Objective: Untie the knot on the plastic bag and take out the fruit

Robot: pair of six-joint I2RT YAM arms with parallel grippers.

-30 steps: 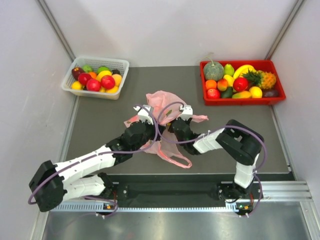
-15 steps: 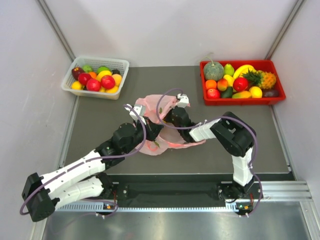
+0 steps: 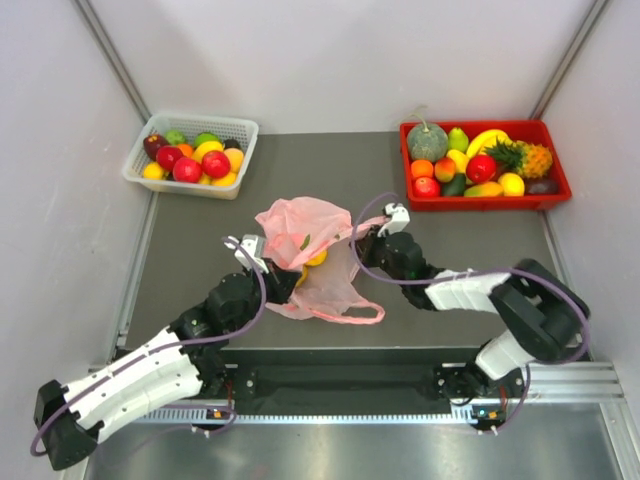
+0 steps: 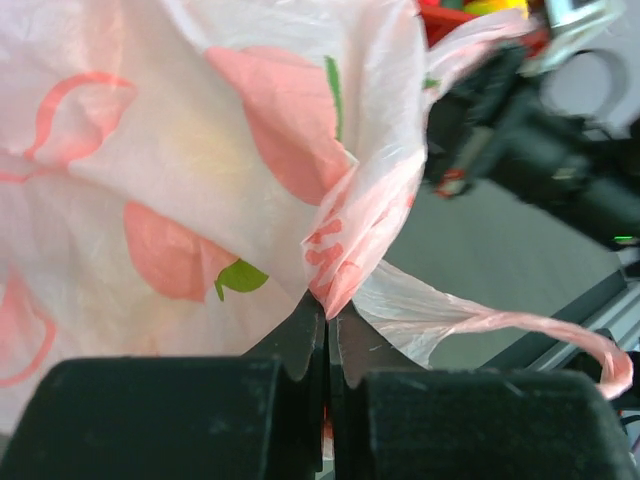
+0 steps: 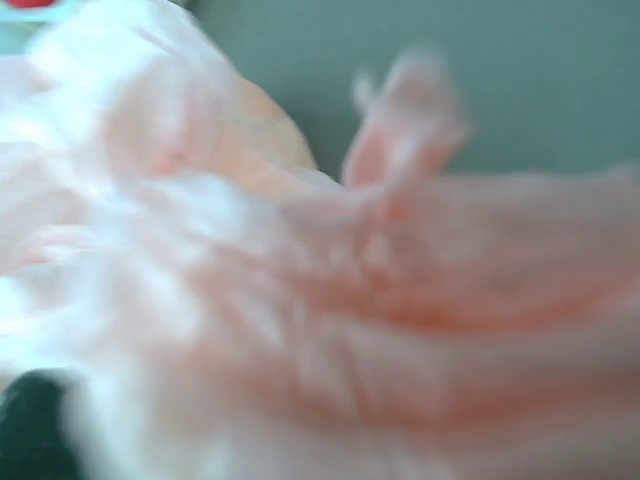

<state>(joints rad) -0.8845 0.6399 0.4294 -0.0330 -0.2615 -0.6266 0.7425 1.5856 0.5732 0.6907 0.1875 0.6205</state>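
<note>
Print on the pink bag [image 3: 300, 228], lying mid-way across the surface [image 3: 200, 240], is peach shapes with green leaves, and the red marks [image 4: 325, 245] on its pinched fold are too crumpled to read. Left tool [image 4: 327, 318] is clamped on that fold at the bag's 7 o'clock, with a yellow fruit [image 3: 317, 258] showing near the bag's middle. Right tool [image 3: 368, 240] is closed at the bag's 3 o'clock edge; blur hides whether it grips plastic.

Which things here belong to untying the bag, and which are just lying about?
Job: thin pink plastic bag; round yellow fruit inside it; left gripper, right gripper, both pinching it.
Lying about: white mesh basket; red plastic tray, both fruit-filled.
</note>
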